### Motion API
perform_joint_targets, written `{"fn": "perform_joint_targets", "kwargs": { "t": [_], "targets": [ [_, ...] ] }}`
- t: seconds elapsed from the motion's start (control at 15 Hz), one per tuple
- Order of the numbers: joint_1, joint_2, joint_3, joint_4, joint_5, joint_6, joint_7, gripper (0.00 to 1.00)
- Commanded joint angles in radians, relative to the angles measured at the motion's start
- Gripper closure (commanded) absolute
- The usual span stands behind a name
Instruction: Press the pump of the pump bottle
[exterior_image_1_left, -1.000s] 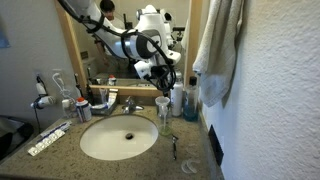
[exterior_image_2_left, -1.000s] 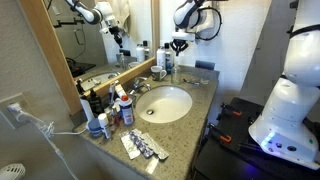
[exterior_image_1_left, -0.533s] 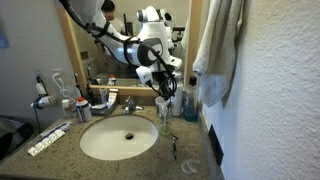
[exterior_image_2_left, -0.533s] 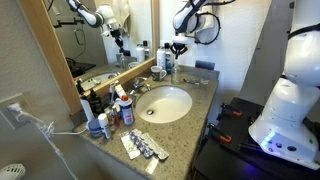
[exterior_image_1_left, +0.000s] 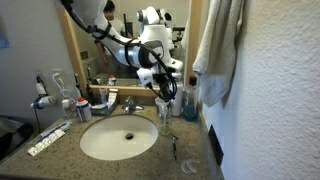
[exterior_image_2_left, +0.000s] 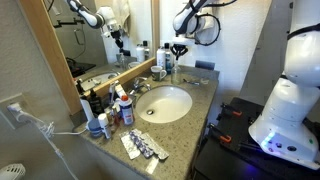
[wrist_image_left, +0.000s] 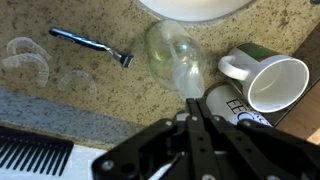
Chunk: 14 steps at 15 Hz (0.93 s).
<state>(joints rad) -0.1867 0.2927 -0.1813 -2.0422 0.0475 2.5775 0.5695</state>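
We see the jaws pinched narrow, holding nothing, their tips right above the clear pump bottle. It stands on the counter at the rim of the sink, beside the mug. If we press off-centre, the tips could slip off the small pump head and tip the bottle toward the mug or basin. Too much force might skid it across the stone.

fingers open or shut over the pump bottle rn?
Shut. Wrist view shows the fingers pressed together with no gap, their tips right by the top of the clear pump bottle.
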Motion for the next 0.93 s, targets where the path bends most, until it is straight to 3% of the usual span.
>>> {"fn": "perform_joint_targets", "kwargs": {
  "t": [0.0, 0.87],
  "targets": [
    [0.018, 0.000, -0.016, -0.012, 0.033, 0.016, -0.026, 0.95],
    [0.020, 0.012, -0.019, -0.030, 0.038, 0.028, -0.026, 0.95]
  ]
}}
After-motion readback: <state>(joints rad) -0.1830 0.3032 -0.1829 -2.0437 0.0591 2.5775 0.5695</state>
